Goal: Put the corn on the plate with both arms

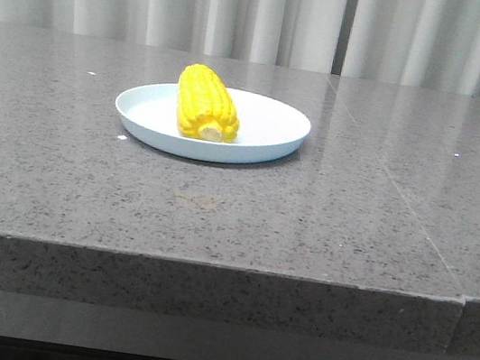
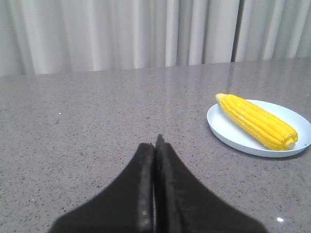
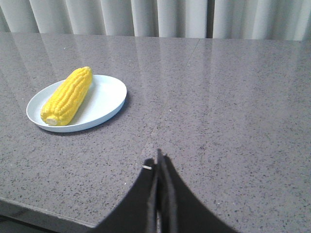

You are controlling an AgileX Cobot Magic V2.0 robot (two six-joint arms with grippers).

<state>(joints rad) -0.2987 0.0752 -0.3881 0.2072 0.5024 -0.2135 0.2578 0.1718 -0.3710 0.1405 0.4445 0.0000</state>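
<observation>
The yellow corn [image 1: 206, 103] lies on the pale blue-white plate [image 1: 276, 122], stub end toward the table's front. Neither arm shows in the front view. In the left wrist view the corn [image 2: 257, 120] rests on the plate [image 2: 223, 128] well off to one side of my left gripper [image 2: 155, 143], whose fingers are pressed together with nothing between them. The right wrist view has the corn [image 3: 67, 96] on the plate [image 3: 109, 94], far from my right gripper [image 3: 158, 160], also shut and empty.
The grey speckled stone table [image 1: 215, 222] has a front edge [image 1: 199, 265] close to the camera and a seam [image 1: 387, 176] running back on the right. Pale curtains [image 1: 267, 11] hang behind it.
</observation>
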